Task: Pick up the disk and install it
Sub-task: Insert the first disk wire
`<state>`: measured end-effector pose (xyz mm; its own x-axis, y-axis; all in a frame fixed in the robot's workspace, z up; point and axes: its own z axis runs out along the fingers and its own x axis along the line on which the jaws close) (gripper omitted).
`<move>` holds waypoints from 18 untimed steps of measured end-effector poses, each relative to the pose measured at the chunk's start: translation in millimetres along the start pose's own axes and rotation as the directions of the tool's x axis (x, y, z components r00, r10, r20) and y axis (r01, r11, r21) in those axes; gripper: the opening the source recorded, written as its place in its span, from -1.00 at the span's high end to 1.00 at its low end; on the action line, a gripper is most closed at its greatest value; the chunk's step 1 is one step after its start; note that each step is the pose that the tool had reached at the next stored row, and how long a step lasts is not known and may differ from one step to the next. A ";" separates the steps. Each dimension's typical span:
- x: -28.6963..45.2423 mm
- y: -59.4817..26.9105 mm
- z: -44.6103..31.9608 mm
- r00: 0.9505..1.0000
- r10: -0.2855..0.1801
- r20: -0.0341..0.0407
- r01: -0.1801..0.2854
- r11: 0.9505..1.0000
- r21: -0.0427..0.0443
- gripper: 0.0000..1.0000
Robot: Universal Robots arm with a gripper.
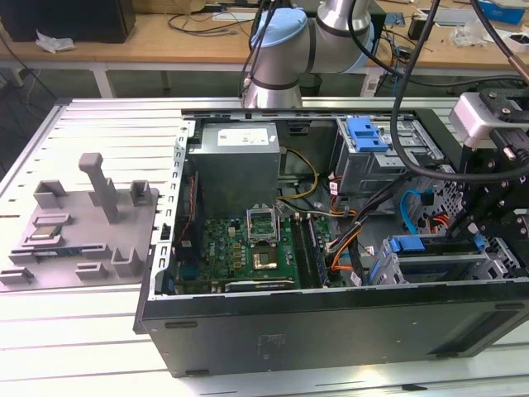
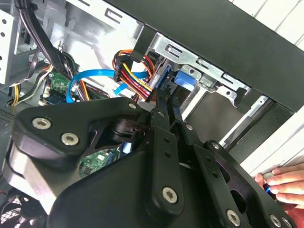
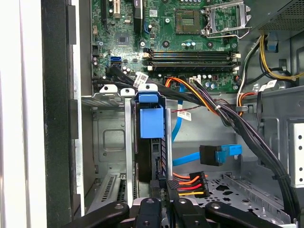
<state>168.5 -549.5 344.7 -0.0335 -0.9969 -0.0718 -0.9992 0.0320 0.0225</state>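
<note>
A big metal counter [image 1: 83, 339] with long grooves holds everything. On it lies an open computer case [image 1: 331, 331], black on the outside. Inside the case sits a green board [image 1: 248, 260] full of small parts, and next to it a grey box [image 1: 235, 161] with a white sticker. Bundles of wires [image 3: 223, 114] in black, orange, yellow and red run across the inside, and a blue flat cable [image 3: 190, 159] curls under them.

A grey tray [image 1: 78, 227] with posts standing up rests on the counter at the exterior view's left, well apart from the arm.

The robot arm [image 1: 281, 50] reaches over the case from behind. The gripper [image 3: 164, 202] hangs at the exterior view's right end of the case, right over the metal slots [image 3: 111, 118] there.

The disk [image 3: 151, 118] stands on its edge in one slot, with its blue frame at the top. The gripper is pressed together on the edge of the disk, pinching it.

In the second wrist view, a person's fingers [image 2: 285, 183] rest just outside the case.
</note>
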 end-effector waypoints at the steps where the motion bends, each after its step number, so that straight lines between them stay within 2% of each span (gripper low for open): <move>1: 0.0 0.0 0.0 1.000 0.000 0.000 0.000 1.000 0.000 0.67; 18: 0.3 -0.1 3.5 1.000 0.000 0.000 0.000 1.000 0.000 0.67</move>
<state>168.5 -549.5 341.2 -0.0335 -0.9969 -0.0716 -0.9992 0.0320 0.0225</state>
